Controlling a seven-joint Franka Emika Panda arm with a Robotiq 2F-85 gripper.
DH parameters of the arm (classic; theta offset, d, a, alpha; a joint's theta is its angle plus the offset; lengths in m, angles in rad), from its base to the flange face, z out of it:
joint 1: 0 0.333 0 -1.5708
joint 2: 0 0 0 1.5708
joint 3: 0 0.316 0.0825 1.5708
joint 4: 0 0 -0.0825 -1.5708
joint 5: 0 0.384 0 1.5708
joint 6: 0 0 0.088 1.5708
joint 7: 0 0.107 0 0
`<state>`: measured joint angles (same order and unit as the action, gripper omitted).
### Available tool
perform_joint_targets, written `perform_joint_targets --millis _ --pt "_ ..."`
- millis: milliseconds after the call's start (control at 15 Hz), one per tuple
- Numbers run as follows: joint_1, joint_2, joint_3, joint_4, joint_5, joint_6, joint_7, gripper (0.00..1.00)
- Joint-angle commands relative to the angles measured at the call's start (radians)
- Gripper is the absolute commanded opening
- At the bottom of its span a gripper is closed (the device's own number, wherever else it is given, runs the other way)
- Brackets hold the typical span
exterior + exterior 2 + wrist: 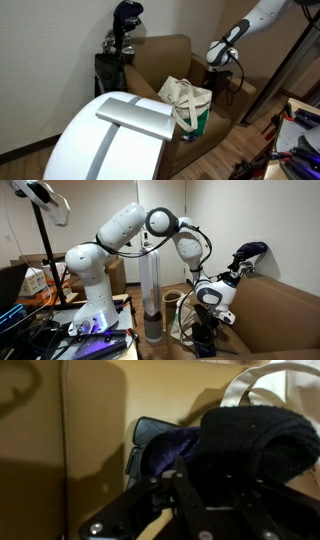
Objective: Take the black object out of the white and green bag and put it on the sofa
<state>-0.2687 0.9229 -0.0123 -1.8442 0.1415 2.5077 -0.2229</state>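
Apparently soft, light & floppy, the black object (250, 440) hangs at the gripper (218, 64) near the sofa (160, 52) right arm, outside the white and green bag (190, 105); can't tell whether fingers pinch it, so grab bunched fabric mid-body.

A: Wrist view: gripper (213, 488) dark, blurred; jaw gap unreadable.
B: Black object (255, 435) just beyond fingers, cut by right edge. Part of sofa left arm hidden behind white rounded thing (105, 145).

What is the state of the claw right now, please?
Claw: cannot be told. In the wrist view a black soft object sits right in front of it, but whether it is gripped is not clear.
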Motion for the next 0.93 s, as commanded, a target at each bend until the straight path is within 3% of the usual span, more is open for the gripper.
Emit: perform_joint_targets --millis 0,400,533,867 --pt "0.029 0.021 -0.035 0.049 -0.042 -0.035 0.032 0.57" --pt "0.026 -0.037 -0.041 0.02 -0.058 -0.032 0.003 0.96" --pt "0.048 -0.083 -0.058 -0.012 -0.088 -0.015 0.014 1.0" --pt "0.045 -0.215 -0.024 -0.089 -0.093 0.036 -0.014 1.0"
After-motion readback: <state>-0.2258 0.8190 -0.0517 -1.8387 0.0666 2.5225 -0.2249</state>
